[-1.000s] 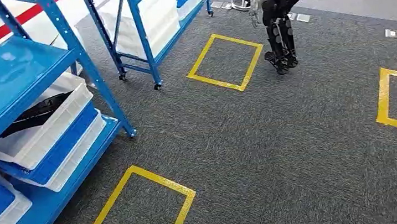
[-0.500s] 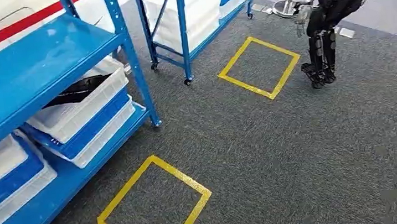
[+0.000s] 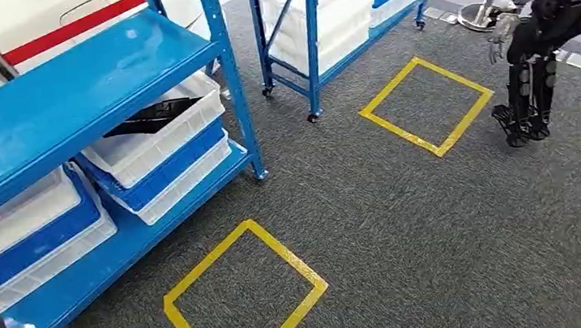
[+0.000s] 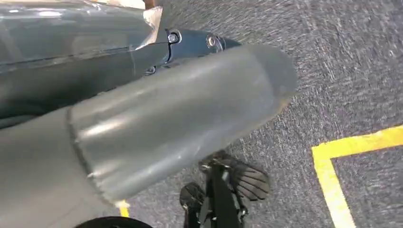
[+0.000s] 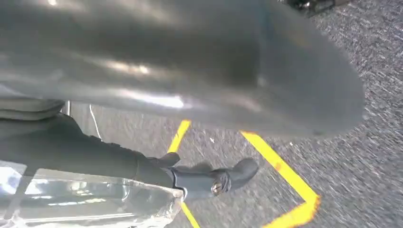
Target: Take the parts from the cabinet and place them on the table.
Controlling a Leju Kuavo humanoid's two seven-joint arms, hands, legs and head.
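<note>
Looking down from the head view, we've got a blue rack (image 3: pixel 98 66) on the left, and on its bottom level sits a white bin (image 3: pixel 158 141) with the black part (image 3: pixel 153 116) lying across its top, half under the shelf above. That bin rests on a blue bin (image 3: pixel 170 170), and more white and blue bins (image 3: pixel 26 240) sit on the level beside it, nearer the camera. A second rack (image 3: pixel 312 48) stands further back, white bins stacked on it too. On the grey carpet (image 3: pixel 409 233), one yellow square (image 3: pixel 287 254) is taped just in front of the near rack, another square (image 3: pixel 400 132) lies further out, and beside that one stands another robot (image 3: pixel 528 90), dark legs together. Over to the wrist views: the left hand (image 4: pixel 166 123) hangs above the carpet, big grey thumb across the shot, one dark finger (image 4: pixel 195 40) poking out straight behind it; whether it grasps anything, I cannot tell. The right hand (image 5: pixel 190 61) hangs over yellow tape, thumb huge and blurred, a dark finger (image 5: pixel 223 178) reaching out; again, I cannot tell its state.
</note>
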